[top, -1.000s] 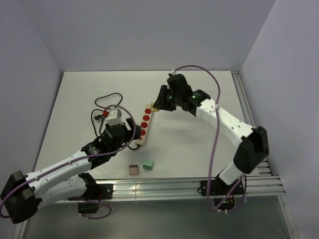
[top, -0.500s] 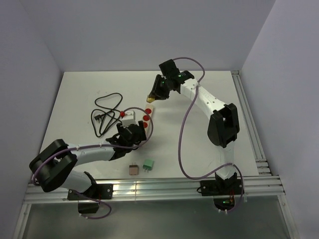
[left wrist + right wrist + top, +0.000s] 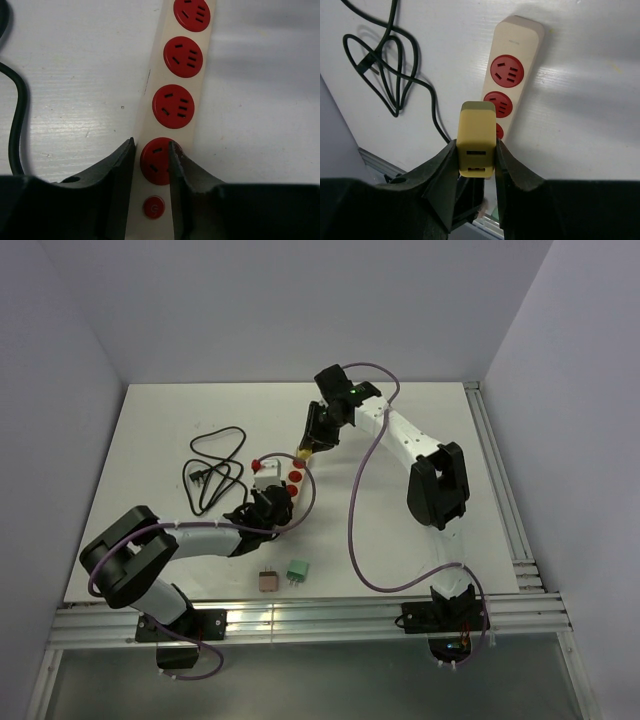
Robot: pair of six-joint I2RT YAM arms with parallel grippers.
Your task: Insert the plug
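The plug point(image 3: 477, 142) is being gripped by the right gripper point(image 3: 476, 146) above the 12 o'clock end of the strip point(image 3: 520, 34). The left gripper point(image 3: 150, 142) is being held over its 6 o'clock end, and whether it is gripping cannot be told.

The right gripper point(image 3: 476, 144) pinched a tan USB charger plug point(image 3: 477, 125) between its fingers, two ports facing the camera. Beyond it lay a cream power strip point(image 3: 519, 37) with red sockets. A black cable point(image 3: 390, 55) coiled at upper left on the white table point(image 3: 590, 115).
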